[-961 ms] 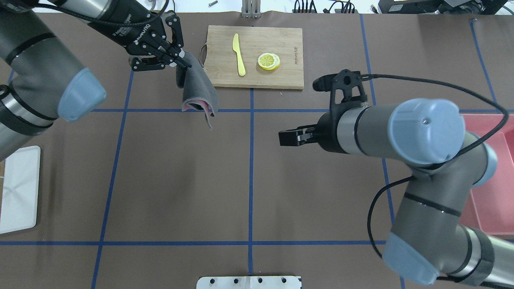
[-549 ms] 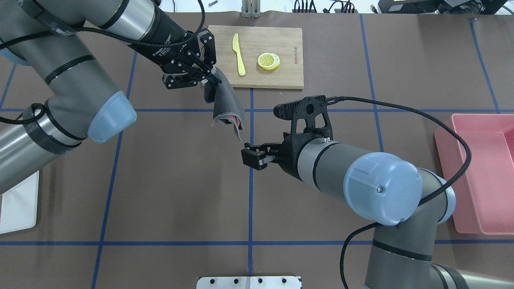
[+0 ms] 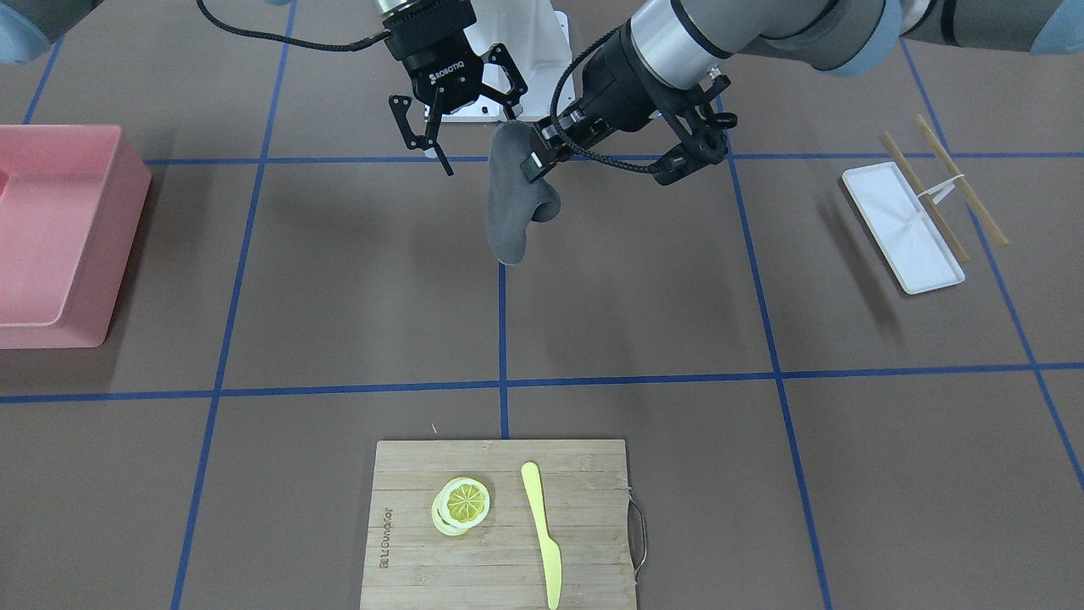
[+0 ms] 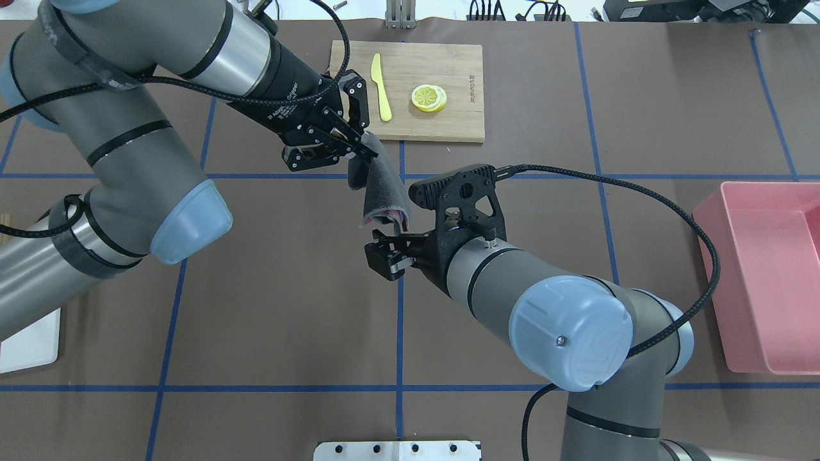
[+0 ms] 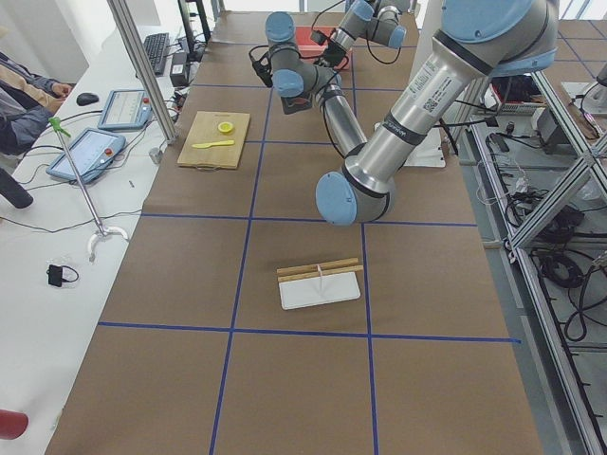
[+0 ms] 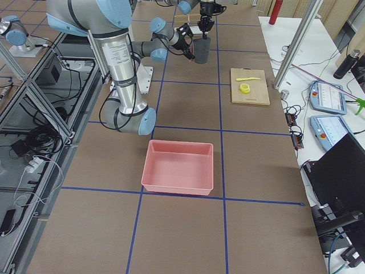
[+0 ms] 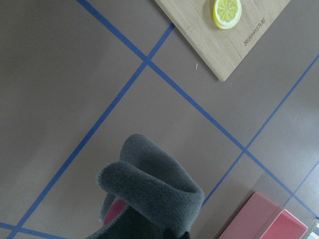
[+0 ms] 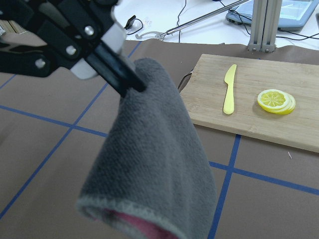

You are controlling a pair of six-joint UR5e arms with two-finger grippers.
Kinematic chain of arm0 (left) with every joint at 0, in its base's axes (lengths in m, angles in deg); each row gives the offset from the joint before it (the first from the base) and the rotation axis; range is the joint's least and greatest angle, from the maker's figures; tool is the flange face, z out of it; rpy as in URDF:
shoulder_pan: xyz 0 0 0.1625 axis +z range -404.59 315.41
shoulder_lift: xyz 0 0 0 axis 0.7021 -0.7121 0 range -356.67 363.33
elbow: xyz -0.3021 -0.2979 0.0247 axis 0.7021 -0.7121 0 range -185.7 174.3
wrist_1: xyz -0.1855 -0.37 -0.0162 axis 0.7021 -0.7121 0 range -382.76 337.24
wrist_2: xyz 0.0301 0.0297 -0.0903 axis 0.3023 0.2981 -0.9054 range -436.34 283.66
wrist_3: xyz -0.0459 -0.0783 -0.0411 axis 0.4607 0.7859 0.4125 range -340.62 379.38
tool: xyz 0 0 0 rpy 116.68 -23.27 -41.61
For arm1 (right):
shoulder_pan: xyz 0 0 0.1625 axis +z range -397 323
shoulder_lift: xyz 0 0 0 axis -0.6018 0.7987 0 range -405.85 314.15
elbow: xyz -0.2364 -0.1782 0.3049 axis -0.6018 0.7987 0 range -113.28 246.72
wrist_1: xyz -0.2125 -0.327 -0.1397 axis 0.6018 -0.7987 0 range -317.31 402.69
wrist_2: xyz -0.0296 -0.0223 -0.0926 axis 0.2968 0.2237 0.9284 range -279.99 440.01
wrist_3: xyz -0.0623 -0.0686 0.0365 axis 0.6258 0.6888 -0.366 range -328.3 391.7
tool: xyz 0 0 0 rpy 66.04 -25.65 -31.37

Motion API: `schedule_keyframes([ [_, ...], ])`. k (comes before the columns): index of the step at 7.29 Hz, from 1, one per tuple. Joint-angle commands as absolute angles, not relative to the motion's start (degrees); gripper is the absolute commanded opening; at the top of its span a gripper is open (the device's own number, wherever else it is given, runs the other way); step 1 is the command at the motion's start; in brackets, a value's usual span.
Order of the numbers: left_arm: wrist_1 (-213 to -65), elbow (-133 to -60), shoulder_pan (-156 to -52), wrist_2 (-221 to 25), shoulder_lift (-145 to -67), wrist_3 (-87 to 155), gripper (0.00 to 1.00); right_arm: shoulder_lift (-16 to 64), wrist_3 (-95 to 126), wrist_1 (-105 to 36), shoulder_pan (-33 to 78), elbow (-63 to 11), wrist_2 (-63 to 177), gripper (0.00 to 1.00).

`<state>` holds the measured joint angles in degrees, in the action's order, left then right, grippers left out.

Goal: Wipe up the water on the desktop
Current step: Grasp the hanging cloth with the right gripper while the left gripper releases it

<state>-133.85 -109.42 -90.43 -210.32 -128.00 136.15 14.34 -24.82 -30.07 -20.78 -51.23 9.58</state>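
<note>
My left gripper (image 4: 369, 148) is shut on the top corner of a grey cloth with a pink inner side (image 4: 383, 192). The cloth hangs folded above the brown desktop (image 4: 288, 288) near the middle blue tape line. My right gripper (image 4: 384, 251) is open right beside the cloth, and I cannot tell whether it touches it. The front view shows the cloth (image 3: 511, 199) hanging from the left gripper (image 3: 533, 165) with the right gripper (image 3: 472, 142) beside it. The right wrist view shows the cloth (image 8: 149, 169) up close. I see no water on the desktop.
A bamboo cutting board (image 4: 448, 118) with a yellow knife (image 4: 382, 86) and lemon slices (image 4: 428, 97) lies at the far side. A pink bin (image 4: 769, 275) stands at the right. A white tray (image 3: 902, 216) with chopsticks (image 3: 940, 182) lies at the robot's left.
My left arm has carried the cloth rightwards and nearer the table's middle. My right gripper has moved left and now sits beside the cloth.
</note>
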Motion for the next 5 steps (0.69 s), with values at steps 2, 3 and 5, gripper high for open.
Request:
schedule_keyframes([
  [2,-133.85,-111.34,-88.1,-209.67,-127.36,136.89,0.0,14.01,-25.25,-25.2,-21.97,-48.52,11.36,0.83],
  [3,-133.85,-111.34,-87.92,-209.67,-127.36,136.89,0.0,14.09,-25.52,-21.77,-22.58,-47.29,11.45,0.26],
  [5,-133.85,-111.34,-87.92,-209.75,-127.27,136.8,0.0,14.45,-25.6,-20.24,-23.02,-46.92,11.36,0.0],
])
